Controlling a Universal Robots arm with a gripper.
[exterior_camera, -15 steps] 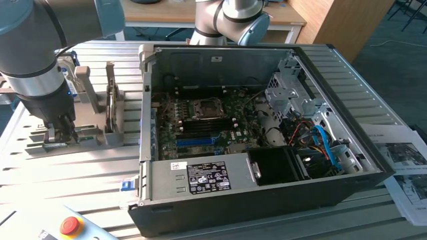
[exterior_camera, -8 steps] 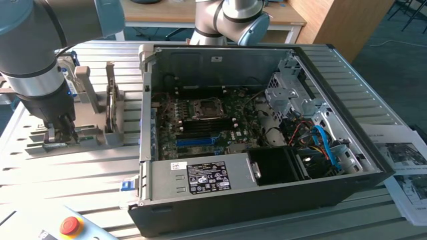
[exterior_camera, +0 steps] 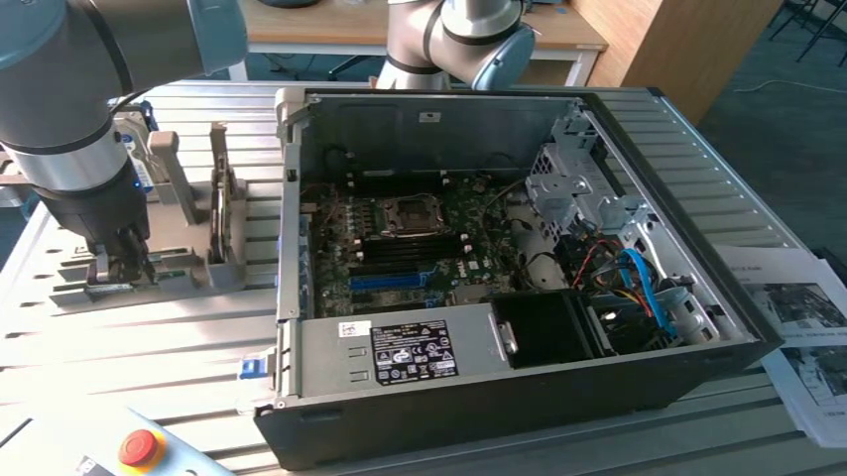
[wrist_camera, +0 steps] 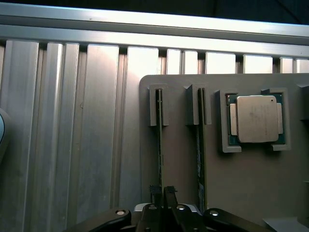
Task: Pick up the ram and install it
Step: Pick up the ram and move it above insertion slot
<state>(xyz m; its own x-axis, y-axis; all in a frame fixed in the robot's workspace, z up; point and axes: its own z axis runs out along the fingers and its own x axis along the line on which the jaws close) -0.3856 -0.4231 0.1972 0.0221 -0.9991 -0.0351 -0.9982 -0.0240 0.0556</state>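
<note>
Two green ram sticks stand on edge in the slots of a grey holder plate (wrist_camera: 183,164). My gripper (wrist_camera: 161,191) sits over the middle part of one ram (wrist_camera: 159,125), its two dark fingers pressed against either side of the thin board. That ram is still seated in its slot. The second ram (wrist_camera: 199,145) stands untouched beside it. In the exterior view the gripper (exterior_camera: 117,263) is down at the holder (exterior_camera: 179,273), to the exterior view's left of the open computer case (exterior_camera: 530,397). The dark memory slots (exterior_camera: 391,253) lie on the motherboard beside the CPU socket (exterior_camera: 404,213).
A square silver CPU (wrist_camera: 256,118) rests in a pocket of the holder next to the sticks. Upright grey brackets (exterior_camera: 218,198) rise between the holder and the case wall. A red emergency button (exterior_camera: 141,448) sits near the front. Papers (exterior_camera: 807,337) lie at the exterior view's right.
</note>
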